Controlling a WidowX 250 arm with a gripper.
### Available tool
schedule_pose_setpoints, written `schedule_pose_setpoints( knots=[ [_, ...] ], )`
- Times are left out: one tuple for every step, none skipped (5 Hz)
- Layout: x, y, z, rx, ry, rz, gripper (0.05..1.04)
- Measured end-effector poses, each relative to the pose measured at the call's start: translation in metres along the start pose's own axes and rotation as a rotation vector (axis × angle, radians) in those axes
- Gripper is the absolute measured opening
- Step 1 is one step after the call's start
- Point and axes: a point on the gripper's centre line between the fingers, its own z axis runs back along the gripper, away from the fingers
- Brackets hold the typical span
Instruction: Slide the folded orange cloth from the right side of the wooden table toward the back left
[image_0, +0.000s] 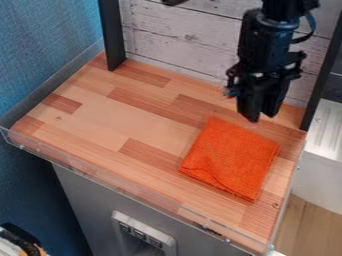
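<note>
The black gripper (261, 117) hangs downward at the upper right, above the back right part of the wooden surface. It is nearest to an orange cloth (230, 157), just beyond the cloth's back edge. The cloth lies flat in a roughly square shape, turned at a slant, with a fold line along its front left side. A strip of wood shows between the cloth and the gripper.
The wooden tabletop (120, 117) has a low clear rim (120, 189) along its front. Dark upright posts (112, 35) stand at the back left and right, with whitish planks (180, 37) behind. A white ribbed surface (327, 130) adjoins on the right.
</note>
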Motion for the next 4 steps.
schedule_pose_setpoints(
  knots=[
    [-0.004,0.004,-0.021,0.0,0.02,-0.014,0.151],
    [-0.006,0.007,-0.039,-0.012,0.03,-0.021,0.065],
    [-0.007,0.006,-0.051,-0.045,0.031,-0.038,0.059],
    [-0.002,0.009,-0.06,-0.075,0.03,-0.033,0.059]
  ],
)
